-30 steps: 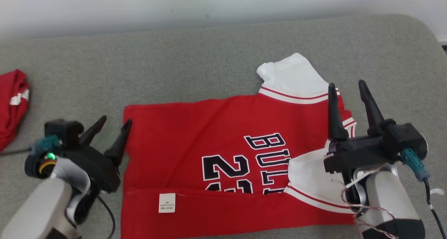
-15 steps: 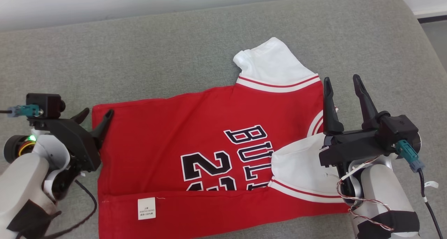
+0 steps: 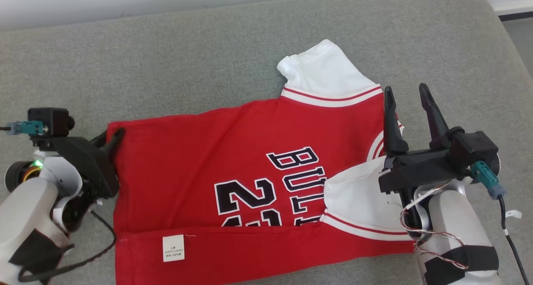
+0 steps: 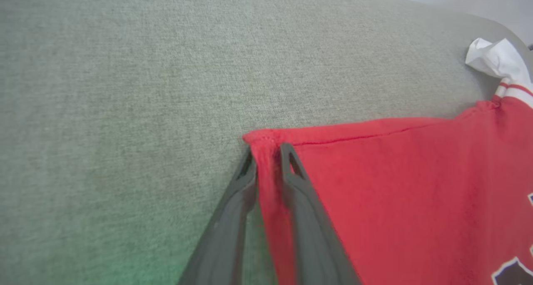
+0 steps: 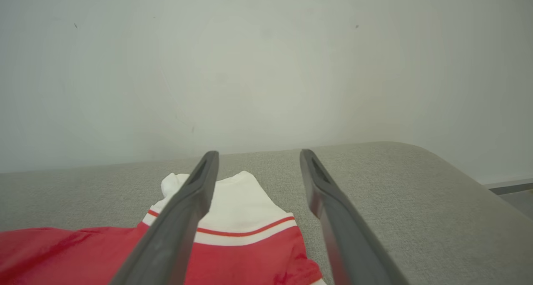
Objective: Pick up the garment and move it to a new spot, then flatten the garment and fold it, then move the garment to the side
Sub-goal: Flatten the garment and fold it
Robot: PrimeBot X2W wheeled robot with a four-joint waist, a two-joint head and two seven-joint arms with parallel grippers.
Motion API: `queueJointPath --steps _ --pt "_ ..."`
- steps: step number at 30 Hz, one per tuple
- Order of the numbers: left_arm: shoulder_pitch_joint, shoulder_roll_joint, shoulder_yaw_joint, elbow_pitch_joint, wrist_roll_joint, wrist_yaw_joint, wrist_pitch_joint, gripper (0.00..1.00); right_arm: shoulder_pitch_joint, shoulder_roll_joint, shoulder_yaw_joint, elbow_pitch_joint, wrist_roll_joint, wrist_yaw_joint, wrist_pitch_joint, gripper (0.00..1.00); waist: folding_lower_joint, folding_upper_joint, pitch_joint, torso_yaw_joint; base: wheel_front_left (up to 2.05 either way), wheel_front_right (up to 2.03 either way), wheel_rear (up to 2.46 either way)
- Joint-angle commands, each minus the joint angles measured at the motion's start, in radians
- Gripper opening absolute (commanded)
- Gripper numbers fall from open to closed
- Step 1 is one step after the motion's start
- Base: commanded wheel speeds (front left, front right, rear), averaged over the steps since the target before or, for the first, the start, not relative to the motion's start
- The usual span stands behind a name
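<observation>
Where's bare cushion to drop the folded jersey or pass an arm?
Free: the wide strip of cushion between the wall and the far edge of the jersey, left of the white sleeve; also the rounded corner beyond the right gripper. Crowded: the near edge, where the jersey lies between the left gripper, at its corner, and the right one.

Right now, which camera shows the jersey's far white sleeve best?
The head view: the jersey lies flat, its far white sleeve whole and unblocked. The right wrist view catches it low, partly behind the right hand. The left wrist view shows its crumpled end at the edge.
</observation>
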Motion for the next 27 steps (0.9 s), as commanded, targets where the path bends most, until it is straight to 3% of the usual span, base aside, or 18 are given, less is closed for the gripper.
queueJointPath --steps 1,2,11,22,27 --pt "-0.012 -0.006 -0.002 0.006 -0.009 0.001 -0.009 0.10 -0.008 0.003 0.002 0.003 0.001 -0.003 -0.004 1.00 0.0001 -0.0001 0.004 0.004 0.00 0.00 0.00" --pt "-0.016 -0.008 -0.001 0.011 -0.018 0.001 -0.017 0.00 -0.012 0.003 0.001 0.008 -0.003 -0.003 -0.004 1.00 0.0001 -0.0001 0.007 0.007 0.00 0.00 0.00" --pt "-0.021 -0.009 -0.081 -0.060 0.002 0.001 -0.136 0.00 -0.103 -0.014 -0.035 0.149 -0.068 -0.003 -0.003 1.00 0.0001 -0.0001 0.000 0.071 0.00 0.00 0.00" --pt "-0.032 0.000 -0.142 -0.165 0.030 0.001 -0.236 0.00 -0.399 -0.095 -0.074 0.431 -0.150 -0.003 0.248 1.00 0.0001 -0.0001 0.062 0.158 0.00 0.00 0.00" --pt "-0.057 0.003 -0.144 -0.197 0.044 0.001 -0.254 0.00 -0.518 -0.120 -0.091 0.532 -0.183 -0.003 0.308 1.00 0.0001 -0.0001 0.112 0.178 0.00 0.00 0.00"
